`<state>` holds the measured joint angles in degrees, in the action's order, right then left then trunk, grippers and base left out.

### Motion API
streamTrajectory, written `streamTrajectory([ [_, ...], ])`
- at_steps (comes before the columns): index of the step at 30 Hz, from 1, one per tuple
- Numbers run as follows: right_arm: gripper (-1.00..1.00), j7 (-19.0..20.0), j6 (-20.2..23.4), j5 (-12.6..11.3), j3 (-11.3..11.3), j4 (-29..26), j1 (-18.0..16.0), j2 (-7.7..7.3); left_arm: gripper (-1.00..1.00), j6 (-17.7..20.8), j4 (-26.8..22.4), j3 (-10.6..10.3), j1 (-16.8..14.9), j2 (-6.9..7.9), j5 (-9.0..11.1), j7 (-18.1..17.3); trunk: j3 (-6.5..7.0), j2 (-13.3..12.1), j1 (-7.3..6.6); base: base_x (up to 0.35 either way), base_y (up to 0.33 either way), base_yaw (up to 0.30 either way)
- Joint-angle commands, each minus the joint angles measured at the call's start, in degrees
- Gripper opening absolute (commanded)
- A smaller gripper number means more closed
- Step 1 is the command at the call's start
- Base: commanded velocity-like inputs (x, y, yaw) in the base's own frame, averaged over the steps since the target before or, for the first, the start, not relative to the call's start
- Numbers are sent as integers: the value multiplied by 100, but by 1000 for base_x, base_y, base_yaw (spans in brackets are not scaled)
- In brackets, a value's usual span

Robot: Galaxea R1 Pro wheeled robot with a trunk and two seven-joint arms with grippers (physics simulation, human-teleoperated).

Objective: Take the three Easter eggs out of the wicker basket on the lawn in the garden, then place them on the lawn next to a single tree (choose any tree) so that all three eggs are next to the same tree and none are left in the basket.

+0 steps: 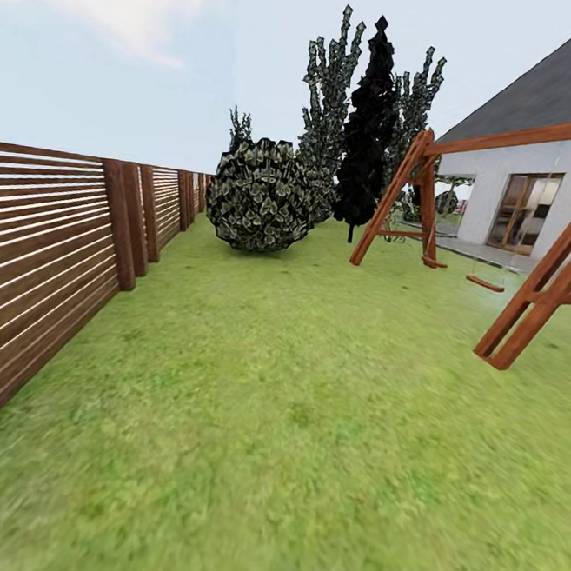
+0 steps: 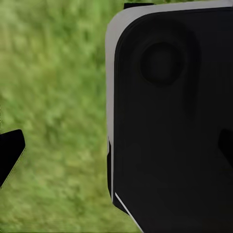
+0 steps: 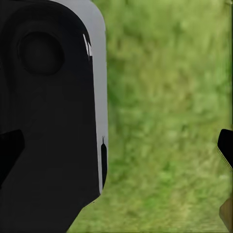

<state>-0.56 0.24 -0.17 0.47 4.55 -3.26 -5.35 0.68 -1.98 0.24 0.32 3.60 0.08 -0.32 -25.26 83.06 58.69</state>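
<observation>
The head view looks along the lawn (image 1: 289,426), a wide stretch of mottled green grass that runs from the foreground to the far trees. A brown slatted wooden fence (image 1: 53,246) borders the lawn on one side. At the far end of the fence stands a round leafy bush (image 1: 261,194). Just beside the bush rises a dark, near-black conifer (image 1: 369,128), with taller grey-green trees (image 1: 329,89) behind it. On the side of the lawn opposite the fence stands a wooden swing frame (image 1: 499,245), and behind the frame a white house (image 1: 539,188) with glazed doors.

In both wrist views, blurred grass (image 2: 58,111) lies beside a dark, grey-edged robot body panel (image 2: 170,121). The left gripper's fingertips (image 2: 9,153) show as black points at opposite picture edges, so the fingers stand apart. The right gripper's fingertips (image 3: 225,145) stand likewise apart over grass (image 3: 165,121), holding nothing.
</observation>
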Motion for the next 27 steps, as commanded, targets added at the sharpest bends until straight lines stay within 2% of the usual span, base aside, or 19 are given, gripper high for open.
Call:
streamTrajectory([
  [1, 100, -6, 3, -1, 5, 11, -8, 0, 100, 5, -13, 2, 3, 1, 1, -3, -5, 2, 3, 335, 0, 0],
  [7, 100, -6, 3, -1, 5, 11, -8, -1, 100, 8, -13, -5, 3, 9, -14, -3, -5, 2, 3, 335, 50, 0],
  [27, 100, -6, 3, 13, 10, 11, -8, -1, 100, 11, -21, -1, 3, 1, 1, -3, -5, 2, 3, 334, 138, -3],
])
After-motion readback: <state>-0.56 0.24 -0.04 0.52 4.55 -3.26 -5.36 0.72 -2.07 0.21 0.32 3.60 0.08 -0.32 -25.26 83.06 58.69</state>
